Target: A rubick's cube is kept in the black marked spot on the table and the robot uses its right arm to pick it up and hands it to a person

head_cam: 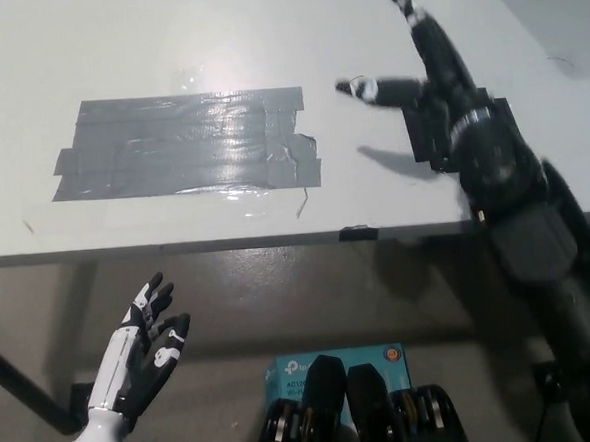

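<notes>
Two robot hands appear in the head view, neither holding anything. At lower left, below the table edge, the white left hand [138, 353] with black fingertips rests palm-inward in the air, its fingers spread loosely apart and empty. Above it lies the pale grey table top [164, 39], whose front edge runs straight across the picture. On its left-centre part sits the marked spot, a wide rectangular patch of shiny dark grey tape strips [185, 145], wrinkled along its right end, with glare from overhead light across its middle. No object rests on the tape. A small dark clip or bracket [357, 232] sits on the table's front edge, right of centre. Below the table, at bottom centre, a teal cardboard box [284, 374] with printed lettering lies on the floor. At right, the black right arm [520, 217] rises from the bottom right corner and reaches over the table's right part. Its black right hand [420, 58] is held above the surface, fingers extended and splayed wide: one points up toward the top edge, another points left with a pale tip. The palm is bare. The hand's shadow falls on the table just beneath it. Nowhere in this view can the Rubik's cube be seen.
</notes>
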You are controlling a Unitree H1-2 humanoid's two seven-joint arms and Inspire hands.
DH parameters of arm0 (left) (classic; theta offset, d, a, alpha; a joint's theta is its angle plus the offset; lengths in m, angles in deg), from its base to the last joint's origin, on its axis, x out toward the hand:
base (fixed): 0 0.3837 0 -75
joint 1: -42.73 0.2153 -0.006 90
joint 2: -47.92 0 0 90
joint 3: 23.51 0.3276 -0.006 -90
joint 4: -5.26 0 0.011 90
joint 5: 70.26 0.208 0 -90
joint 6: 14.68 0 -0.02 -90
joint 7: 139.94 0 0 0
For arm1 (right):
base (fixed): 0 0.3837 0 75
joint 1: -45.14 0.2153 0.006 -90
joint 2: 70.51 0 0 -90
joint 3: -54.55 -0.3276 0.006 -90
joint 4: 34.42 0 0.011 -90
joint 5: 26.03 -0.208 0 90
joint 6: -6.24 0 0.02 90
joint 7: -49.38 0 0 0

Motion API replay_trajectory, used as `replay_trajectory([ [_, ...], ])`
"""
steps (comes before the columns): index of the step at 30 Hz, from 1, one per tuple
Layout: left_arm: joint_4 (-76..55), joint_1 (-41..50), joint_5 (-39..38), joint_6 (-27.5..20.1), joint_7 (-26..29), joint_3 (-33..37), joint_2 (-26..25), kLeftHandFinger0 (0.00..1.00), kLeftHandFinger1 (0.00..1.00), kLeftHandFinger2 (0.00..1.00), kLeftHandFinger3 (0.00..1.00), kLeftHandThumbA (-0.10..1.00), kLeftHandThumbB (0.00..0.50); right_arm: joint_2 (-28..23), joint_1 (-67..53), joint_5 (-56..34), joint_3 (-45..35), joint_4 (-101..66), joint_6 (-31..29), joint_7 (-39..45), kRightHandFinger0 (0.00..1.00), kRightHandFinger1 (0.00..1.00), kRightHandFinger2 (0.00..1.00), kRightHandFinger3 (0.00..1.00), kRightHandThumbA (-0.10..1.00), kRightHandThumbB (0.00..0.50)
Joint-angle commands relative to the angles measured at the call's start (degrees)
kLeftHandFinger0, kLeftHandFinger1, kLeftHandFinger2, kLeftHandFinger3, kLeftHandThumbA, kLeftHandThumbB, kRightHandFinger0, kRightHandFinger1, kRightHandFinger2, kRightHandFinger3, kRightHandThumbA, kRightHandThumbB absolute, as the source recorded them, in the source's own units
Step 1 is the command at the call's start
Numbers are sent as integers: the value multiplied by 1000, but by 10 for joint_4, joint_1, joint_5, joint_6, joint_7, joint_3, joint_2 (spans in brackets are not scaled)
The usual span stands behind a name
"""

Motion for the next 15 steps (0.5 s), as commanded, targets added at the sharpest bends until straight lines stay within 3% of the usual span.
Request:
replay_trajectory([
  [1, -10, 10, -3, -24, -6, 3, -4, 914, 1000, 1000, 1000, 656, 109, -78, -225, -70, -65, -621, 21, 56, 1000, 1000, 1000, 1000, 981, 422],
  [4, -5, 13, -2, -26, -4, 3, -2, 910, 1000, 1000, 1000, 649, 107, -83, -305, -88, -73, -665, 6, 52, 1000, 1000, 1000, 1000, 989, 458],
  [9, 2, 16, 2, -31, 0, 3, 0, 913, 1000, 1000, 1000, 640, 100, -80, -388, -105, -78, -668, -52, 33, 1000, 1000, 1000, 1000, 966, 472],
  [13, 6, 18, 4, -32, 2, 3, 2, 915, 1000, 1000, 1000, 621, 98, -72, -412, -102, -74, -631, -87, 21, 1000, 1000, 1000, 1000, 978, 452],
  [15, 6, 17, 3, -33, 1, 3, 1, 917, 1000, 1000, 1000, 616, 100, -67, -423, -104, -70, -588, -111, 17, 1000, 1000, 1000, 1000, 955, 404],
])
